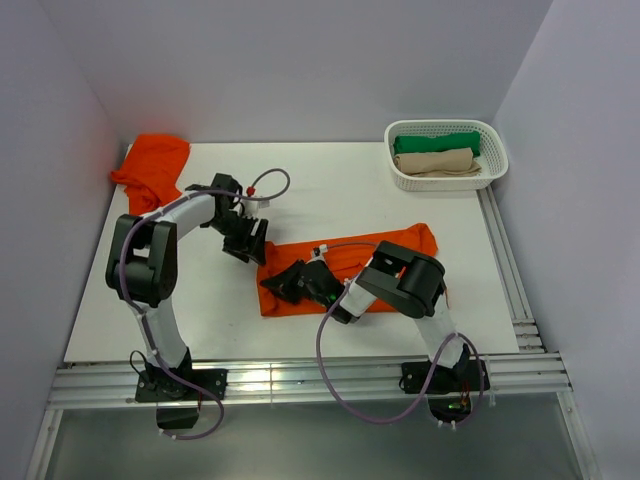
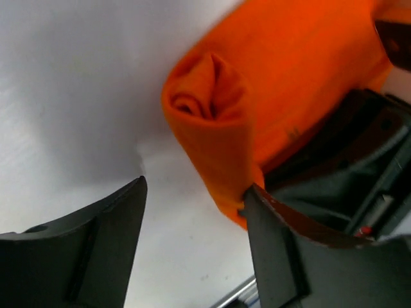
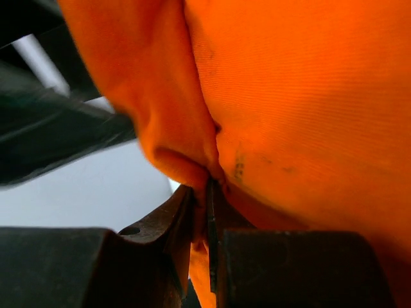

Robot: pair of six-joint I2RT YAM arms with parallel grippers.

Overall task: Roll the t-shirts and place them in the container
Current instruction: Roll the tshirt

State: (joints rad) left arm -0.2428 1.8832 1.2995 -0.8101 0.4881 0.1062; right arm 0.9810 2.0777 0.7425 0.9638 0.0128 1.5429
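A bright orange t-shirt lies as a long folded strip across the middle of the table, its left end partly rolled up. My right gripper sits on that left end, shut on a pinched fold of the t-shirt; the jaws meet on the cloth. My left gripper hovers just behind the same end, open. In the left wrist view the rolled end shows a spiral, and my left gripper stands wide with its right finger touching the cloth's edge. A second orange t-shirt lies crumpled at the back left.
A white mesh basket at the back right holds a green roll and a beige roll. Walls close in the table at the back and both sides. Metal rails run along the near edge.
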